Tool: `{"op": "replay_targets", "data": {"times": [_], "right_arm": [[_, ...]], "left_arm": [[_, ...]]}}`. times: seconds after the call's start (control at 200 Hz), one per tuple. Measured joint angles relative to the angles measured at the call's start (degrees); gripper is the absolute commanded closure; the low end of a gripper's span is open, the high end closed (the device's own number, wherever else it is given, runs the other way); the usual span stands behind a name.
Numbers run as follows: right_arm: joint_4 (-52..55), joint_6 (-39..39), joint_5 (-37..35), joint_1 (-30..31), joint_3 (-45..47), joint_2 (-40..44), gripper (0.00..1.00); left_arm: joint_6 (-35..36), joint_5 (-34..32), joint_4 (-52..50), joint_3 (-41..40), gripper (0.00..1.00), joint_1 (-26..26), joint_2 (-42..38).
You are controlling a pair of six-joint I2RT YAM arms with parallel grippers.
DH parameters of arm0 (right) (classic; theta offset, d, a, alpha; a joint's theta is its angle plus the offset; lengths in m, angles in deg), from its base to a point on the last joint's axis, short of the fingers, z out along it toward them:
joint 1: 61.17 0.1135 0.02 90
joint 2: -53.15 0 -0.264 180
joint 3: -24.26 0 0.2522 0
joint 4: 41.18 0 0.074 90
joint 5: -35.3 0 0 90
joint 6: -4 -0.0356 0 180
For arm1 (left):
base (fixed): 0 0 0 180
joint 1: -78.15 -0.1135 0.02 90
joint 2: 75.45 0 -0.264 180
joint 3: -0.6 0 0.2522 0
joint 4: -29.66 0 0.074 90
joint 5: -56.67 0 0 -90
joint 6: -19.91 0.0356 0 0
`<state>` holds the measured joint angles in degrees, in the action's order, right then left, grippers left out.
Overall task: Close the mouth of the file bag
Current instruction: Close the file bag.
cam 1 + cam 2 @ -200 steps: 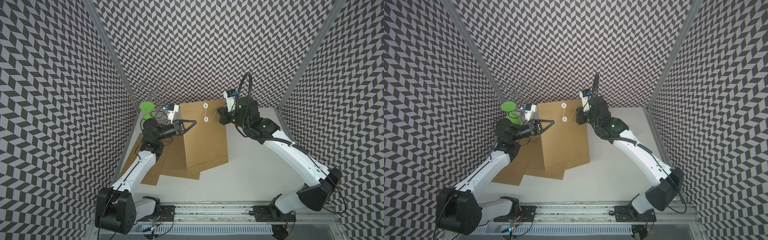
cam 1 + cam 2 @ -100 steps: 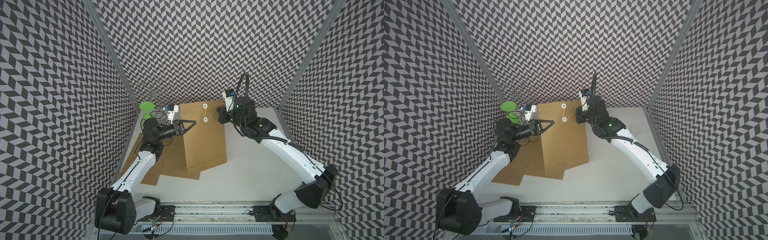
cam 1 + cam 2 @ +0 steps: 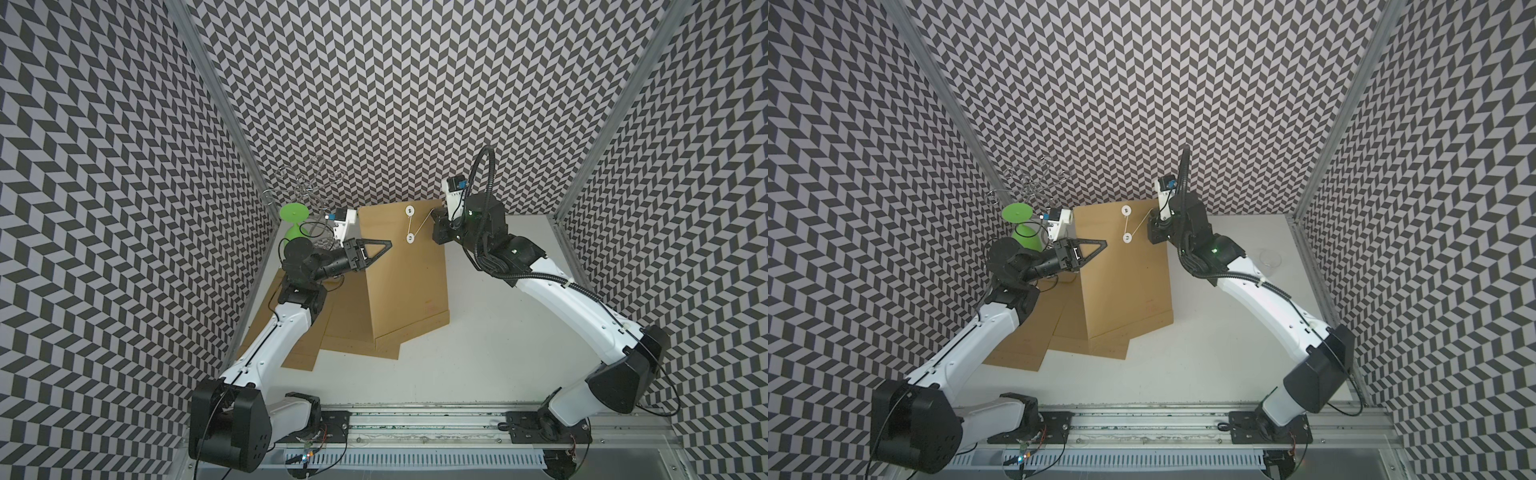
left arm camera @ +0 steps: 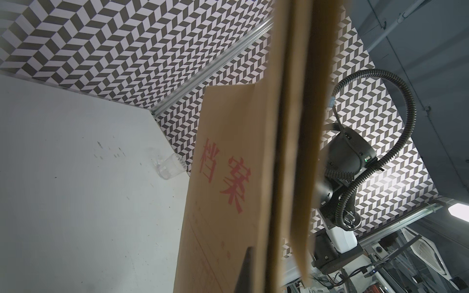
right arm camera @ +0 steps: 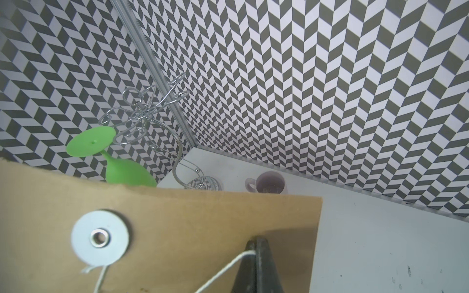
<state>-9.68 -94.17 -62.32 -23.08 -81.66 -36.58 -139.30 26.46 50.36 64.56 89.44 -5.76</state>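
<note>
The brown file bag (image 3: 405,282) is held tilted in the air, its lower edge clear of the table. My left gripper (image 3: 388,243) is shut on its left edge; in the left wrist view one dark finger (image 4: 243,274) shows against the bag (image 4: 228,177), the other is hidden behind it. Two white discs (image 3: 409,210) (image 3: 409,237) sit near the mouth. A white string (image 3: 420,225) runs from them to my right gripper (image 3: 432,214), shut on it at the bag's top right corner. The right wrist view shows the string (image 5: 228,266) pinched at the fingertips of that gripper (image 5: 256,239), beside one disc (image 5: 99,237).
More brown file bags (image 3: 349,328) lie flat under the held one. An upturned green goblet (image 3: 294,216) and a wire rack (image 3: 303,187) stand in the back left corner, a mug (image 5: 269,184) behind the bag. A clear glass (image 3: 1268,259) stands at the right wall.
My right gripper has moved a little toward the back wall with the string in it, drawing the string taut from the lower disc. The left gripper has stayed put.
</note>
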Motion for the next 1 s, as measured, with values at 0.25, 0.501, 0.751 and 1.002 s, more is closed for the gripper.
{"op": "replay_targets", "data": {"times": [0.25,0.501,0.751,1.002], "right_arm": [[-1.6,0.5,-1.2,0.1,2.0,-0.3,1.0],[0.1,1.5,-1.4,0.6,-2.0,-2.8,1.0],[2.5,2.1,-3.1,4.4,-5.9,-4.4,1.0],[4.0,2.6,-6.8,9.8,-8.6,-7.1,1.0]], "left_arm": [[-5.2,0.4,5.6,-1.6,1.0,0.0,0.0],[2.3,-0.3,-3.1,-1.3,1.0,0.2,-0.2],[8.0,-1.3,-10.1,-1.3,1.0,0.7,-0.6],[8.2,-2.4,-10.7,-1.3,1.0,1.0,-0.6]]}}
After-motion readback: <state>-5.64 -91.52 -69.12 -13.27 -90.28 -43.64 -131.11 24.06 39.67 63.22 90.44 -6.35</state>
